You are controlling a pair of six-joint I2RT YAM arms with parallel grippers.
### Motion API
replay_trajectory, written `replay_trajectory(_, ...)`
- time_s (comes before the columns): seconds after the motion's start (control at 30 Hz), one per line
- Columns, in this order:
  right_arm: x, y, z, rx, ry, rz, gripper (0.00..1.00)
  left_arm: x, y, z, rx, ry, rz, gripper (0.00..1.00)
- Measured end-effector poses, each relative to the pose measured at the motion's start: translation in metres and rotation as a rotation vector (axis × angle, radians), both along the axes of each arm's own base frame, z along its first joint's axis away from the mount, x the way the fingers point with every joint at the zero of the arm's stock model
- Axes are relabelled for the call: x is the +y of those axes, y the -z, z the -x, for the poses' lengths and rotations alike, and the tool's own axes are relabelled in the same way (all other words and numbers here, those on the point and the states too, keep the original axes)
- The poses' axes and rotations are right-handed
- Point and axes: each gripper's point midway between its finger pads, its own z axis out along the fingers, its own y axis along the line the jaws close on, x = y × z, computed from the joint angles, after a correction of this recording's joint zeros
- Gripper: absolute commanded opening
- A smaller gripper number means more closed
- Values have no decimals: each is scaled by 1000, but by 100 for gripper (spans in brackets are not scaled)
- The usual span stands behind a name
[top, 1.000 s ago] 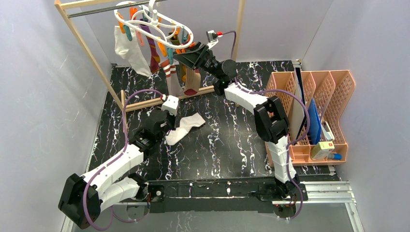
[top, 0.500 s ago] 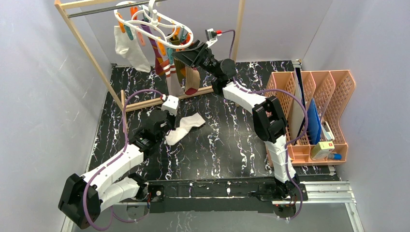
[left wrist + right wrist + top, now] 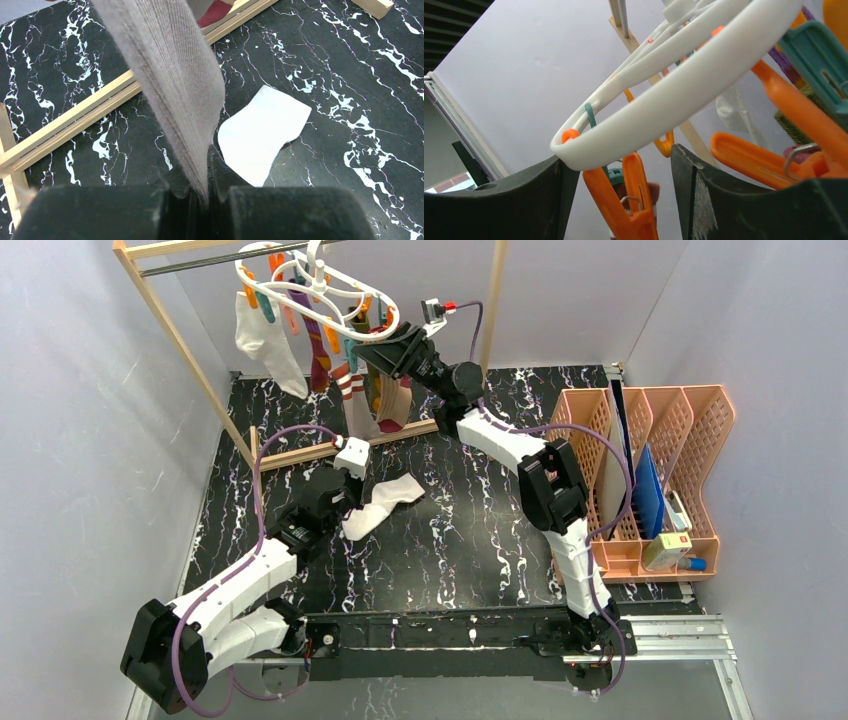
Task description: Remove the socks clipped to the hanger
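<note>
**A:** Start close in. What is the near arm doing?

**B:** The left gripper [image 3: 207, 172] is pinched tight on the lower end of a grey-brown sock [image 3: 170, 70]. The sock runs straight up and out of that camera's sight. Just past it a loose white sock [image 3: 262, 132] lies flat on the table [image 3: 470, 540]. So I'd say one sock is off and this one is in hand.

**A:** And further back?

**B:** The hanger [image 3: 385, 308] hangs from the wooden rack [image 3: 185, 340]. A hanging white sock [image 3: 265, 335] and some striped socks [image 3: 320, 350] are clipped to it. The right gripper [image 3: 619, 162] sits up under the ring with its jaws apart, holding nothing. An orange peg [image 3: 636, 200] stands between them.

**A:** What does the next move call for?

**B:** Probably squeezing that peg, or steadying the ring, while the left arm draws the sock down. A hard tug alone would likely just swing the hanger.

**A:** What does each view add?

**B:** From above, the left fingers are hidden under the wrist camera, so only the left wrist view shows the pinch. Only the right wrist view shows the peg between the jaws. Only the top view shows how many socks remain. No view shows which peg holds the grey-brown sock.
</note>
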Motion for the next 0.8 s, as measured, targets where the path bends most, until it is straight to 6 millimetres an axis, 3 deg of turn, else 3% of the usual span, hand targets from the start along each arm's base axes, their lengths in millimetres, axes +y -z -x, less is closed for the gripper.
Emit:
replay_trajectory(0.27,5,9,-4,21,-2,3,66,0,0,0,0,0,0,0)
replay_trajectory(0.53,7,2,-3,10,-8,-16,65,0,0,0,0,0,0,0)
replay_trajectory(0.63,8,0,-2,10,-17,-24,56,0,0,0,0,0,0,0)
replay_trajectory(0.8,10,-2,1,8,-25,-28,50,0,0,0,0,0,0,0)
